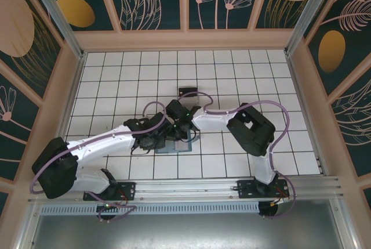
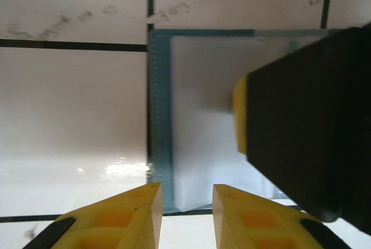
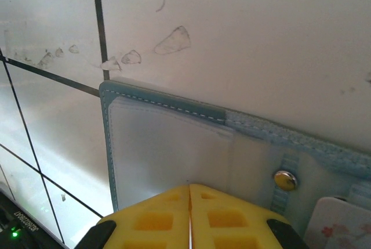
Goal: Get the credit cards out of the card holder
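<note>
The teal card holder [image 1: 175, 148] lies open on the white tiles between both arms. In the left wrist view its stitched edge and clear sleeve [image 2: 197, 121] lie ahead of my left gripper [image 2: 186, 194], which is open with nothing between its yellow fingers. My right gripper [image 3: 190, 186] is shut, and its tips rest on the holder's clear sleeve [image 3: 168, 144] near a metal snap [image 3: 285, 180]. A pale flower-printed card [image 3: 342, 226] peeks in beside the snap strap. A small black card [image 1: 187, 92] lies on the tiles behind the grippers.
The right gripper's black body [image 2: 307, 121] fills the right side of the left wrist view, close over the holder. Wooden walls [image 1: 185, 39] ring the tiled floor. A metal rail [image 1: 191, 188] runs along the near edge by the arm bases.
</note>
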Controlling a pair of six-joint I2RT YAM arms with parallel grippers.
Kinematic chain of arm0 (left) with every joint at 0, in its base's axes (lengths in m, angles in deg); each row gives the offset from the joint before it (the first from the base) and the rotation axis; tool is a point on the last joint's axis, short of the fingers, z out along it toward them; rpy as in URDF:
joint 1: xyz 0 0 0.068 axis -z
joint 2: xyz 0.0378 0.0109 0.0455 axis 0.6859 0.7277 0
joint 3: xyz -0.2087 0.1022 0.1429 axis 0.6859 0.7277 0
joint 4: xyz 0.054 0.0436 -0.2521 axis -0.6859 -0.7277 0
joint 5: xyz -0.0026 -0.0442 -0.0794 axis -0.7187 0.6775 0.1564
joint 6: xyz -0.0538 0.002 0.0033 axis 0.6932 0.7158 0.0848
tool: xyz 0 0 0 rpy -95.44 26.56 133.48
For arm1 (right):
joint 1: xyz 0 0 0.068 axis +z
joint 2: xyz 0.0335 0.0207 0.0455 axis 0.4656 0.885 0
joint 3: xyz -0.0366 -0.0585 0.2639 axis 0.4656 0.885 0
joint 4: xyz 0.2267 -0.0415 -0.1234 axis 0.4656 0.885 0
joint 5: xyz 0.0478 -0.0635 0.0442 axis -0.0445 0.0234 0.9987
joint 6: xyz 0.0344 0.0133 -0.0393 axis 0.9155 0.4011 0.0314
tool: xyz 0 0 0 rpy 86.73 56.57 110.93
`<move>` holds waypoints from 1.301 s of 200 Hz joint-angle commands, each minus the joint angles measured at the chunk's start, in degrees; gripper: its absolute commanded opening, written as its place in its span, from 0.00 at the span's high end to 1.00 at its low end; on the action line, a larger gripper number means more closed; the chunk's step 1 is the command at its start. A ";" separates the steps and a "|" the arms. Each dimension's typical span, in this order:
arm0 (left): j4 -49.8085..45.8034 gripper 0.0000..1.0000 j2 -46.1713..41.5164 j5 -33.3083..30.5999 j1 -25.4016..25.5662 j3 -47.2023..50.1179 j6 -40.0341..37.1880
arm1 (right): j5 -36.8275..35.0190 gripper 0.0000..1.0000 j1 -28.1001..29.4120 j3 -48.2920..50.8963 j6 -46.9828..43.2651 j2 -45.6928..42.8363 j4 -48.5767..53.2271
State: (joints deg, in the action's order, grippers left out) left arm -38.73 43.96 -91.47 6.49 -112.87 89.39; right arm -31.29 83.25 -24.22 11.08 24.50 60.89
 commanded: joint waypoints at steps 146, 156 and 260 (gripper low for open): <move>7.80 0.73 -0.71 3.04 -0.43 -2.15 0.09 | -1.76 0.90 -4.28 7.97 0.00 -11.48 -1.37; 7.80 0.74 0.05 3.38 -0.41 -2.88 0.03 | -0.82 0.90 -4.34 8.52 0.00 -11.37 -1.82; 5.60 0.75 -1.24 2.70 -0.41 -5.15 0.23 | 2.64 0.90 -2.17 4.56 -0.37 -3.23 -2.89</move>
State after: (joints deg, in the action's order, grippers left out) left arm -33.42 44.20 -89.04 6.16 -117.42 89.59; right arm -29.89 79.84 -16.83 11.21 18.73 59.12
